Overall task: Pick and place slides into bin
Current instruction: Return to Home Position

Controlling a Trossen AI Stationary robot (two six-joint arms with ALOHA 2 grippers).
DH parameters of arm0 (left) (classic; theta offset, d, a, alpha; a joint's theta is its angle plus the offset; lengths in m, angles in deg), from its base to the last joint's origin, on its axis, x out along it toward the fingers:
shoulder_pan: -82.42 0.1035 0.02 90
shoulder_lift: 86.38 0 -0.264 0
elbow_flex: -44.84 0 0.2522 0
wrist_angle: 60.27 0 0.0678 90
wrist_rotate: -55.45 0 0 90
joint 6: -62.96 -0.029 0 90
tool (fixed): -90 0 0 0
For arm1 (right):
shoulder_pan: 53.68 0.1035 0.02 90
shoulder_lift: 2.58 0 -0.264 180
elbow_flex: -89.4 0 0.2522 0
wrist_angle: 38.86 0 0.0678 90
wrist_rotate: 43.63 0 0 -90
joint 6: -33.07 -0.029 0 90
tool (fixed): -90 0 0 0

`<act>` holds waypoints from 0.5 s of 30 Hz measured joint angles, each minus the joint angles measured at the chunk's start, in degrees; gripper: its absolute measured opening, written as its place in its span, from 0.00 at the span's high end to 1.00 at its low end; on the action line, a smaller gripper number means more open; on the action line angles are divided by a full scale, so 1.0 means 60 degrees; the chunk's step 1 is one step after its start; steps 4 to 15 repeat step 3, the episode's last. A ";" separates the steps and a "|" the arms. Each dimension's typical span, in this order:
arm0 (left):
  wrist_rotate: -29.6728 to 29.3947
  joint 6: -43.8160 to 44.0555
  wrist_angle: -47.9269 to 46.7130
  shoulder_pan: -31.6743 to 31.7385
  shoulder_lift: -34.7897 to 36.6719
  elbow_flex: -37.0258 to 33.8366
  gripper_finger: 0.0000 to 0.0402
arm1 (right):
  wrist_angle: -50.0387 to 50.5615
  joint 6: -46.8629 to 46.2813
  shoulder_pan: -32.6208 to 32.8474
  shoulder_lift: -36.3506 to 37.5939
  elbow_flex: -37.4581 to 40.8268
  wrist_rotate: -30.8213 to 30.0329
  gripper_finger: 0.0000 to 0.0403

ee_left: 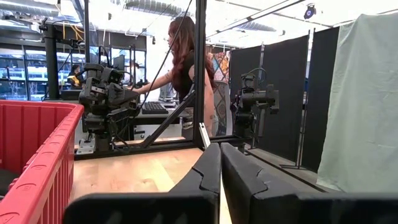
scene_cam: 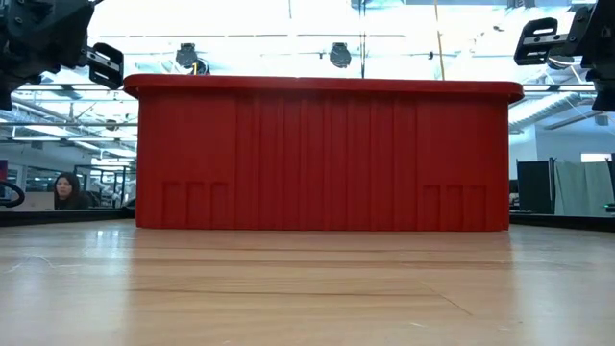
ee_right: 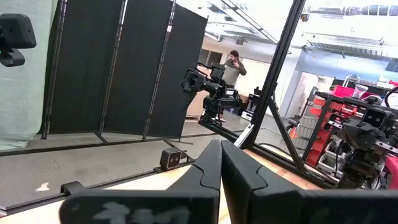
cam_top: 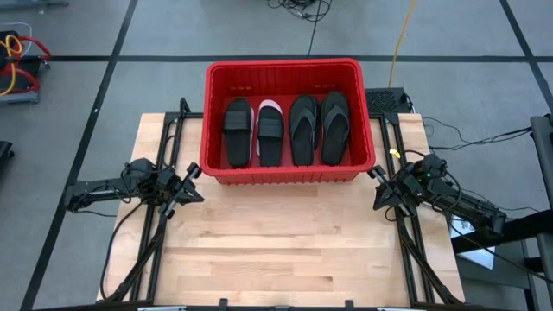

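The red bin [cam_top: 289, 173] stands at the table's far middle; it also shows in the low view [scene_cam: 322, 159] and the left wrist view [ee_left: 37, 155]. Inside lie side by side a black slide [cam_top: 238, 131], a black-strapped slide on a pale pink one [cam_top: 270, 134], and two black flip-flops [cam_top: 303, 130] [cam_top: 335, 127]. My left gripper [cam_top: 195, 170] waits shut and empty left of the bin; its fingers show in the left wrist view [ee_left: 221, 163]. My right gripper [cam_top: 377, 174] waits shut and empty right of the bin; its fingers show in the right wrist view [ee_right: 221, 158].
The wooden table top [cam_top: 285, 242] lies bare in front of the bin. Black frame rails [cam_top: 160, 233] [cam_top: 415, 250] run along both sides of the table. People show in the room behind [ee_left: 186, 68] [ee_right: 235, 65] [scene_cam: 67, 190].
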 joint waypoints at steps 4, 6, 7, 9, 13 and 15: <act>0.0000 0.0002 0.0000 0.0000 0.0000 0.0000 0.99 | -0.0001 0.0002 0.0000 0.0000 0.0001 -0.0001 1.00; 0.0000 0.0002 0.0000 0.0000 0.0000 0.0000 0.99 | -0.0001 0.0002 0.0000 0.0000 0.0001 -0.0001 1.00; 0.0000 0.0002 0.0000 0.0000 0.0000 0.0000 0.99 | -0.0001 0.0002 0.0000 0.0000 0.0001 -0.0001 1.00; 0.0000 0.0002 0.0000 0.0000 0.0000 0.0000 0.99 | -0.0001 0.0002 0.0000 0.0000 0.0001 -0.0001 1.00; 0.0000 0.0002 0.0000 0.0000 0.0000 0.0000 0.99 | -0.0001 0.0002 0.0000 0.0000 0.0001 -0.0001 1.00; 0.0000 0.0002 0.0000 0.0000 0.0000 0.0000 0.99 | -0.0001 0.0002 0.0000 0.0000 0.0001 -0.0001 1.00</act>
